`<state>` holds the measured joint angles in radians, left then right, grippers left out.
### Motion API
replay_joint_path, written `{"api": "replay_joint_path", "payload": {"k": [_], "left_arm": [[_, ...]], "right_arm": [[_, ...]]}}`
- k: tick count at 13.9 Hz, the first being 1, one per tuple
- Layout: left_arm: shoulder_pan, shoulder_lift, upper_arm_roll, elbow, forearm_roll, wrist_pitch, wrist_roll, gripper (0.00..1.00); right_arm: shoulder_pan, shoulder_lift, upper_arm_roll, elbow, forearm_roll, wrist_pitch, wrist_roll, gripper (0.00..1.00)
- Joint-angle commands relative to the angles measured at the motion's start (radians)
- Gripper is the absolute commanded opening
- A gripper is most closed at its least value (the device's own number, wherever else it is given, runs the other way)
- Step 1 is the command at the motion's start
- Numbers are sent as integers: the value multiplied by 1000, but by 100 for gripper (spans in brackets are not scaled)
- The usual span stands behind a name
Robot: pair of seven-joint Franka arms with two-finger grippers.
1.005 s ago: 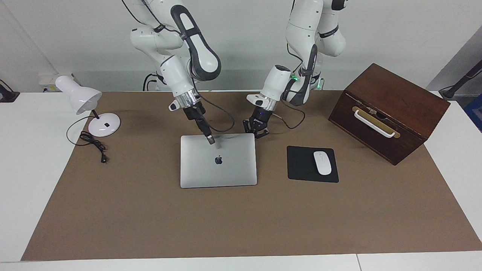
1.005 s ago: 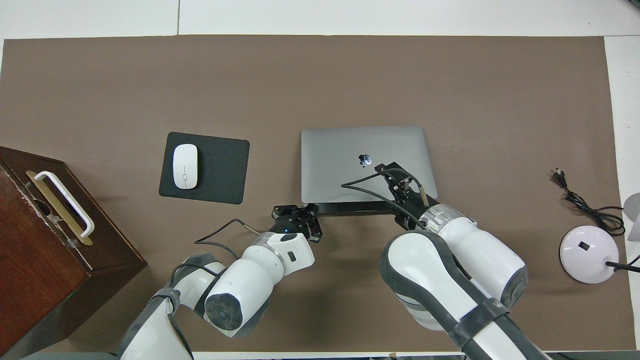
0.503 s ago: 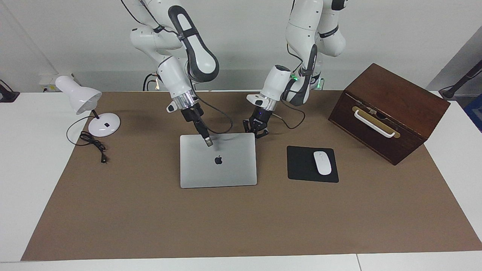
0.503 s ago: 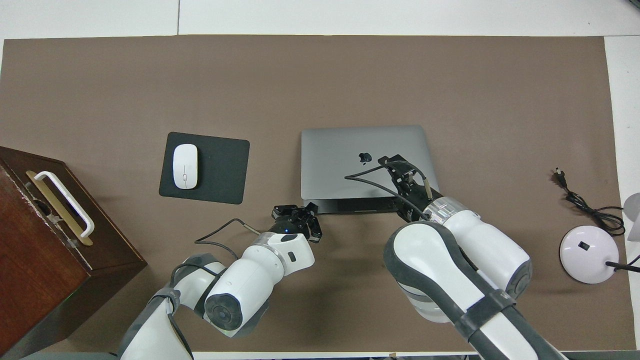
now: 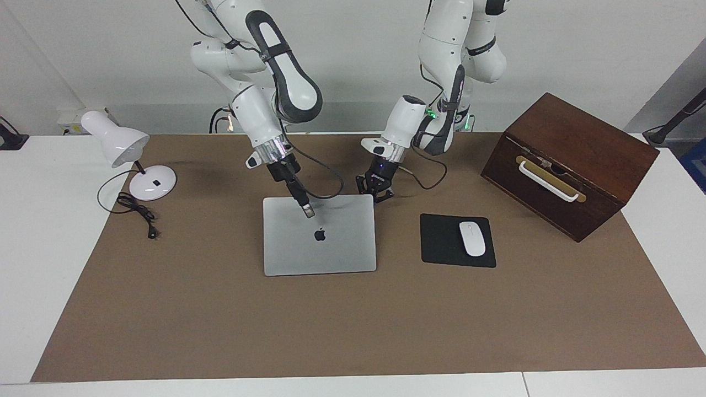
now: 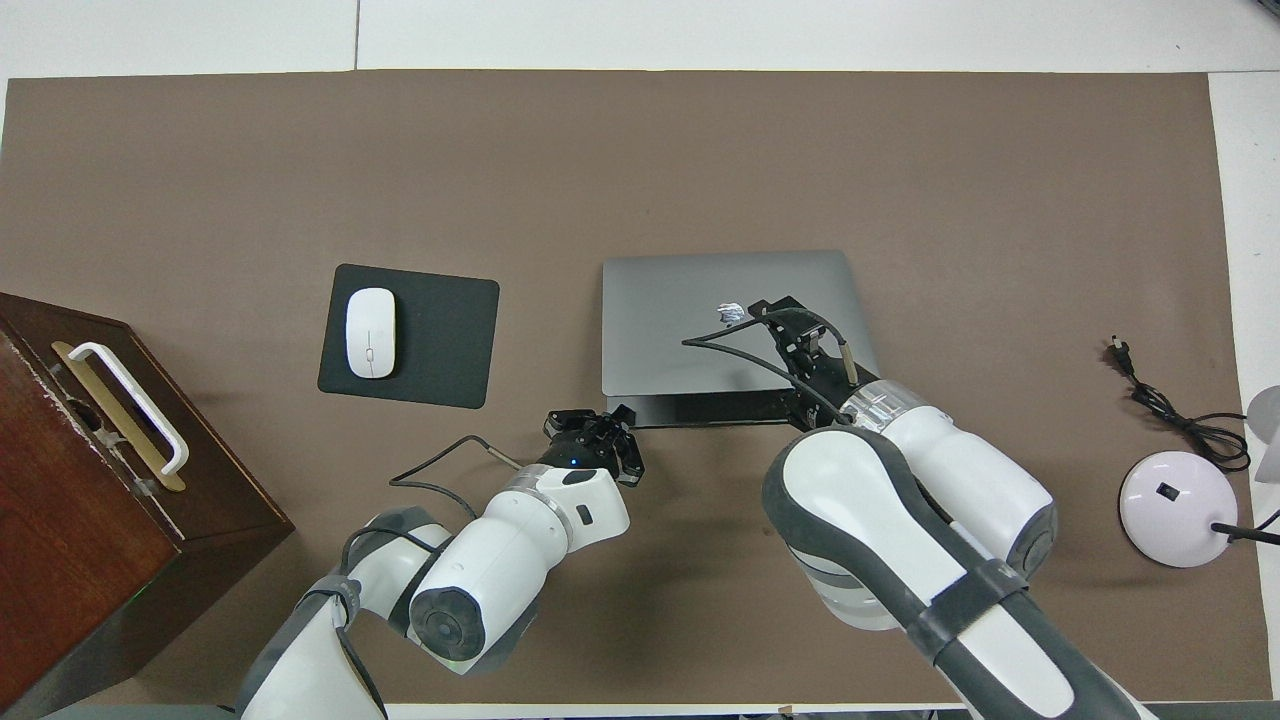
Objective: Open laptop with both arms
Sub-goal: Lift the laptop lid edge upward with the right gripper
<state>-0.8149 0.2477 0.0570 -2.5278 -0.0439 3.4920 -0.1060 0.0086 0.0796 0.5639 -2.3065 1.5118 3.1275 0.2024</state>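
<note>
While the laptop (image 5: 320, 242) is partly open, step in hand: raising the lid further, judged from the gap along its edge nearest the robots.
Laptop position: middle of the brown mat (image 5: 220, 309), logo up, beside the black mouse pad (image 5: 441, 245), which lies toward the left arm's end and carries a white mouse (image 5: 472, 238).
Left gripper (image 5: 376, 196): pressed together, holding nothing, low at the laptop corner nearest the robots on the mouse-pad side. Contact with the corner cannot be confirmed.
Right gripper (image 5: 308, 211): angled down, tip at the raised lid, between the logo and the edge nearest the robots. Whether it is spread or closed cannot be told.
Next move, as a judgement: one arm must steady the base (image 6: 700, 410) while the other raises the lid edge. The force should be slow and upward, because the thin metal can slide on the mat.
Risk: the whole laptop may tip or shift if the base is not held.
Facing view shows: the height of each tip above the mat.
Overhead view shows: the dark strip of base exposed under the lid edge, which the facing view does not reveal. The right arm covers part of that edge.
</note>
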Motion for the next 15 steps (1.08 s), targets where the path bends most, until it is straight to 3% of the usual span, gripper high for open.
{"api": "replay_joint_path", "payload": {"k": [1,15], "left_arm": [[13,55,-2,20,-13,12,32,0],[13,59,9,20,-13,12,40,0]], "right_arm": [[-18,37,8,56,-5,17,-41,100],[-18,45,4,65,-56,9,-44,100]]}}
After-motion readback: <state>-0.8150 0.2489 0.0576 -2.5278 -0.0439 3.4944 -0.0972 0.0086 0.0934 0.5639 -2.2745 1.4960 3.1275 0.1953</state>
